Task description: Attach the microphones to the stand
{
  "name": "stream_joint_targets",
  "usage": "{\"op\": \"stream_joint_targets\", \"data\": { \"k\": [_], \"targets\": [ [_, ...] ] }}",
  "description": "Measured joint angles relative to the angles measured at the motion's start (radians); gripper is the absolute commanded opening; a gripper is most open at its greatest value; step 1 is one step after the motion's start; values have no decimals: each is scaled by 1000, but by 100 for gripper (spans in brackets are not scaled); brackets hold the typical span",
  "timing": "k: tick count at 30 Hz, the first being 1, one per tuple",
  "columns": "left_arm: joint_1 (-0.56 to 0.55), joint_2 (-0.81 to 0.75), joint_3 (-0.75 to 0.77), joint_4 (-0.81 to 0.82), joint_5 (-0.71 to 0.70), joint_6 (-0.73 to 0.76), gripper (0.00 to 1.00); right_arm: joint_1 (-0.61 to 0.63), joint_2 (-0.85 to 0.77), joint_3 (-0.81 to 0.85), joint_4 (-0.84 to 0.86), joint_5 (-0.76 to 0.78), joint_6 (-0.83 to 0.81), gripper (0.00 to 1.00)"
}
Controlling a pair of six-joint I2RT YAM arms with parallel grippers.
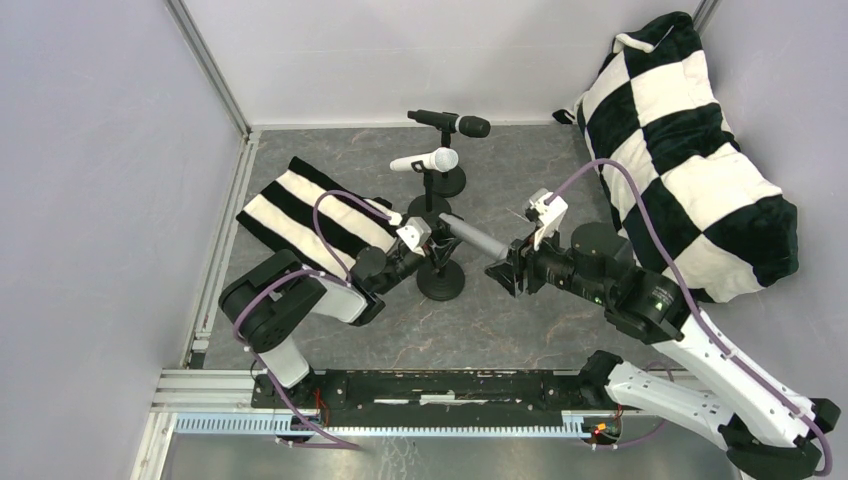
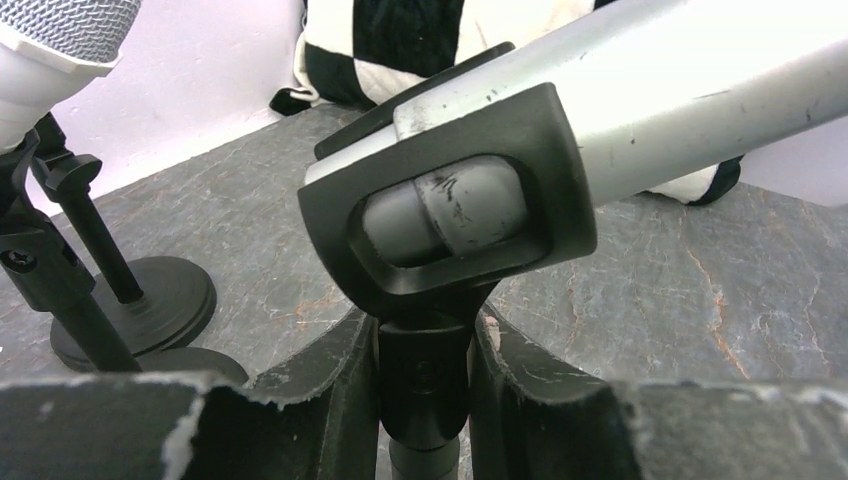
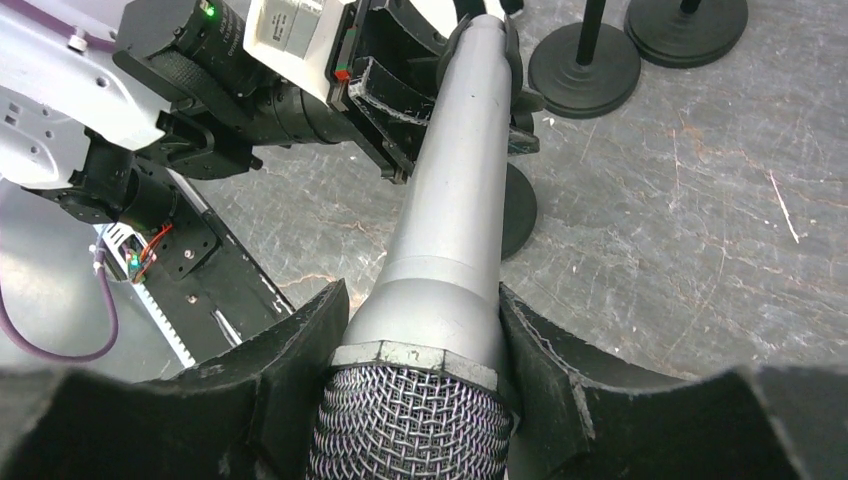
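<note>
Mid-frame from above, the right gripper point(image 3: 420, 345) clamps the silver-grey microphone point(image 3: 455, 200), tail in the clip point(image 2: 335, 225); the left gripper point(image 2: 425, 350) is clamped on the stand point(image 1: 441, 284) beneath. An off-axis push could unseat it.

1. Location type: robotics laboratory test cell.
2. Indicators: plain pale enclosure walls point(image 1: 100, 150), aluminium corner profiles point(image 1: 211, 70), grey tabletop point(image 1: 560, 180).
3. Indicators: left arm point(image 1: 285, 305) and right arm point(image 1: 650, 295) bolted to a base rail point(image 1: 440, 388).

Overhead view plus two close wrist views.
Top camera looks down from high on the near side; only the right wrist camera looks, close, along the silver-grey microphone point(image 3: 450, 200), seen in all three.
</note>
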Motion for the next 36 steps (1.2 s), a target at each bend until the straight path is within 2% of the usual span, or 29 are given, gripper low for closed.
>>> {"op": "stream_joint_targets", "data": {
  "k": [11,26,36],
  "targets": [
    [-24,-95,31,-225,-38,83,8,3,135,152,-122,16,3,0],
    [-34,-103,26,-235,-149,91,8,7,232,180,-129,13,-26,0],
    [-36,-103,26,-238,-201,106,8,-43,306,238,-126,-54,-53,0]
  ]
}}
